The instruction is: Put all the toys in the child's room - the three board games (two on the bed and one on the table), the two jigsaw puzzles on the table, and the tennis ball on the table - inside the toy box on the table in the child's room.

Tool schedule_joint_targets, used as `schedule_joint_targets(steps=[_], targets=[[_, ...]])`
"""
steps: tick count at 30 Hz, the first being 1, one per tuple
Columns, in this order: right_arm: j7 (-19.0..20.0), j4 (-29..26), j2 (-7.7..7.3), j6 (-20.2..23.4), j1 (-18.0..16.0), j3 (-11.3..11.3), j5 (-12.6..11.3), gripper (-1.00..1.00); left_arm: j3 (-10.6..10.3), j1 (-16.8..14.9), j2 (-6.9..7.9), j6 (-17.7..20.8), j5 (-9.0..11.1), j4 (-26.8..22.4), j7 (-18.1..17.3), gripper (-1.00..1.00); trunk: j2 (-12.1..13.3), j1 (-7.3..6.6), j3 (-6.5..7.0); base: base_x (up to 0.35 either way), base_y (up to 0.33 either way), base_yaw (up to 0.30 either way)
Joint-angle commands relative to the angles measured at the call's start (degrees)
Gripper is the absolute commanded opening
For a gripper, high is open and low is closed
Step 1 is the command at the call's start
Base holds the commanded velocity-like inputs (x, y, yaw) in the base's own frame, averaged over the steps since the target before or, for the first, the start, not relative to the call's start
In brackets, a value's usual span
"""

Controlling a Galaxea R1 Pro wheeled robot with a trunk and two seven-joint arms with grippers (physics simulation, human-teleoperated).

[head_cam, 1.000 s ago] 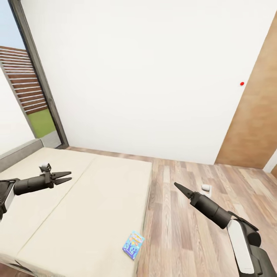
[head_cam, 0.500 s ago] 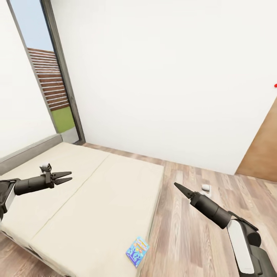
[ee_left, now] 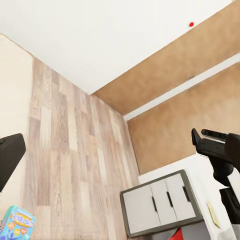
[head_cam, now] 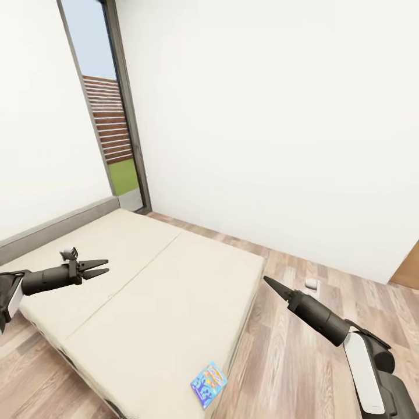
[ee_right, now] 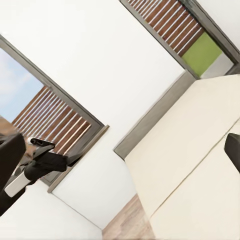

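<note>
A small blue board game [head_cam: 208, 384] lies flat on the beige bed [head_cam: 145, 302], at the mattress corner nearest me; its corner also shows in the left wrist view [ee_left: 15, 225]. My left gripper [head_cam: 106, 267] hovers open over the bed's left half, far from the game. To the right, my right gripper [head_cam: 269, 282] is held out open above the wood floor beside the bed. Nothing is between either pair of fingers. The left wrist view catches a low cabinet [ee_left: 160, 202] with white drawers.
A tall dark-framed window [head_cam: 110, 116] stands behind the grey headboard [head_cam: 52, 227]. White walls close the room. Plank floor lies right of the bed. A wooden panel [head_cam: 408, 267] shows at the far right.
The whole picture has shifted right and down: the camera has turned left. More window, left wall and floor on the bed's left show. Both arms hold the same pose.
</note>
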Motion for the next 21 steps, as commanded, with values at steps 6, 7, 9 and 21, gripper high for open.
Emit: schedule_joint_targets(steps=[6,7,9,21], targets=[[0.1,0.0,0.0,0.3,0.0,-0.1,-0.2,1.0,0.0,-0.1,-0.01,0.6,-0.1,0.0,-0.3,1.0,-0.1,0.04,-0.13,0.001,-0.03,0.291],[0.1,0.0,0.0,0.3,0.0,-0.1,-0.2,1.0,0.0,-0.1,-0.01,0.6,-0.1,0.0,-0.3,1.0,-0.1,0.04,-0.13,0.0,-0.008,0.291],[0.1,0.0,0.0,0.3,0.0,-0.1,-0.2,1.0,0.0,-0.1,-0.01,0.6,-0.1,0.0,-0.3,1.0,-0.1,0.04,-0.13,0.0,-0.005,0.291],[0.0,0.0,0.0,0.3,0.0,-0.1,-0.2,1.0,0.0,-0.1,-0.01,0.6,-0.1,0.0,-0.3,1.0,-0.1,0.04,-0.13,0.0,-0.125,0.291]])
